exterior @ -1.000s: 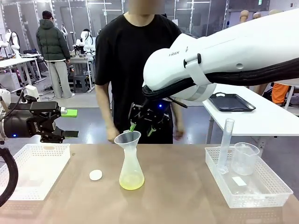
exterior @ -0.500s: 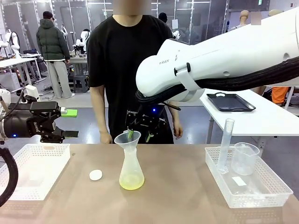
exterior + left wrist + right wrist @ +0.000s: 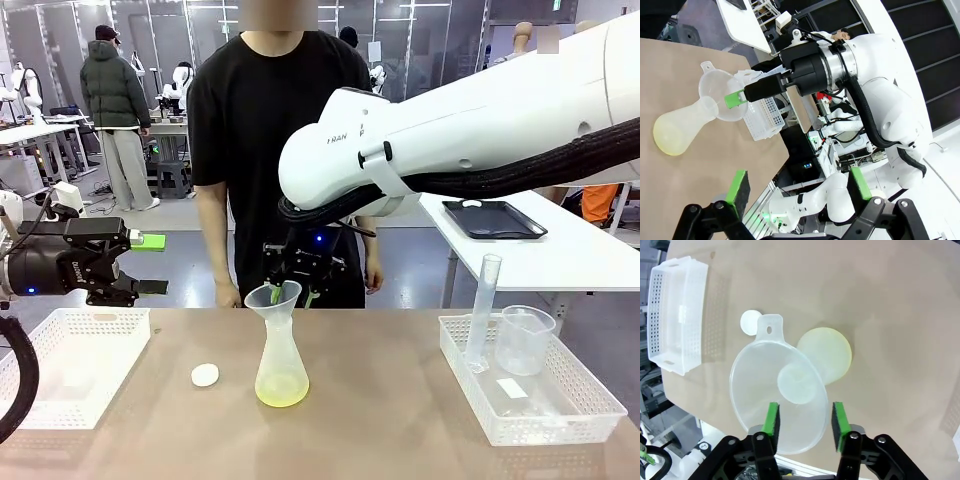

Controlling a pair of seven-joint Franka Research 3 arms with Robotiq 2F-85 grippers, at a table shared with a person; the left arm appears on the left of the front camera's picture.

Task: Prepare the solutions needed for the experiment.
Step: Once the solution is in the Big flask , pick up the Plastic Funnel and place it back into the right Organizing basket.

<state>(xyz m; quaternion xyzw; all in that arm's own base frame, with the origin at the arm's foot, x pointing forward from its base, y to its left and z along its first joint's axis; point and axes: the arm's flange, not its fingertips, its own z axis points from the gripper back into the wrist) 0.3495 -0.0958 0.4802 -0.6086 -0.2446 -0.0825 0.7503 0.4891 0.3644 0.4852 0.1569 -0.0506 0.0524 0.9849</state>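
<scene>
A clear flask (image 3: 280,365) stands mid-table with a translucent funnel (image 3: 272,298) in its neck. The solutions (image 3: 281,392) are a shallow pale yellow-green layer at its bottom, seen from above as a yellow disc (image 3: 832,352). My right gripper (image 3: 293,294) reaches down at the funnel's far rim. In the right wrist view it (image 3: 805,420) straddles the funnel (image 3: 779,395) wall, one green pad over the bowl, the other just outside, pads still apart. My left gripper (image 3: 152,264) hovers open at the left, its pads wide apart (image 3: 799,187).
A white round stopper (image 3: 205,375) lies left of the flask. A white basket (image 3: 75,330) sits at the left edge. Another basket (image 3: 560,420) at the right holds a graduated cylinder (image 3: 482,310) and a beaker (image 3: 525,340). A person stands behind the table, arms down.
My right arm has swung left and brought its gripper onto the funnel's rim. The person has shifted left with hands lowered. The left arm has stayed still.
</scene>
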